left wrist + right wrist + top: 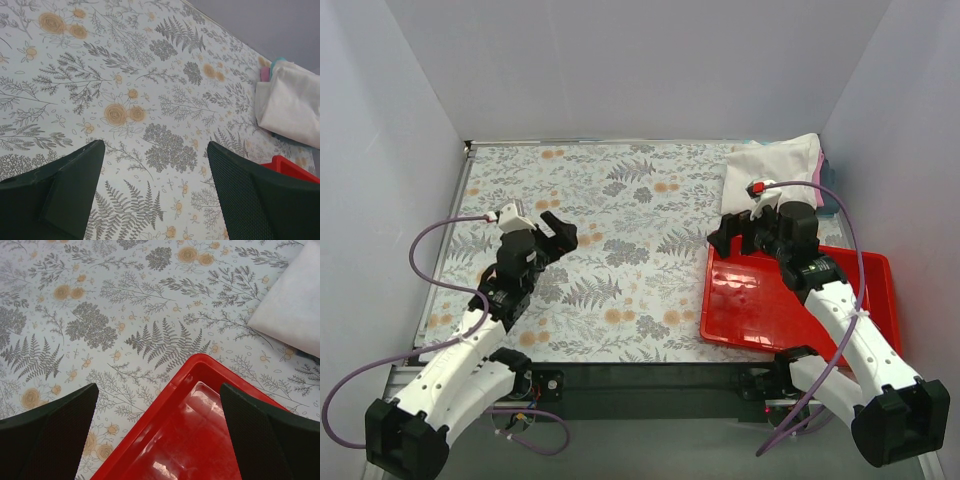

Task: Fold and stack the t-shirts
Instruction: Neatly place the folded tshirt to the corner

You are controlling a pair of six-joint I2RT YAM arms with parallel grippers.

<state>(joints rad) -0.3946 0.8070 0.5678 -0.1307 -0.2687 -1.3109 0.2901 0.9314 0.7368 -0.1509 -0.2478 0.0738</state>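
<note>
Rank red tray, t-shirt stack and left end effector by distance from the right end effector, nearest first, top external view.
1. red tray: its far-left corner lies directly under the right end effector.
2. t-shirt stack: just beyond, in the far right corner.
3. left end effector: well off to the left side.

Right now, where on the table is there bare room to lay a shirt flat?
Bare floral-print tablecloth runs through the middle, between the left hand and the red plastic tray. The right side is crowded: tray, folded white cloth t-shirt, right hand.
</note>
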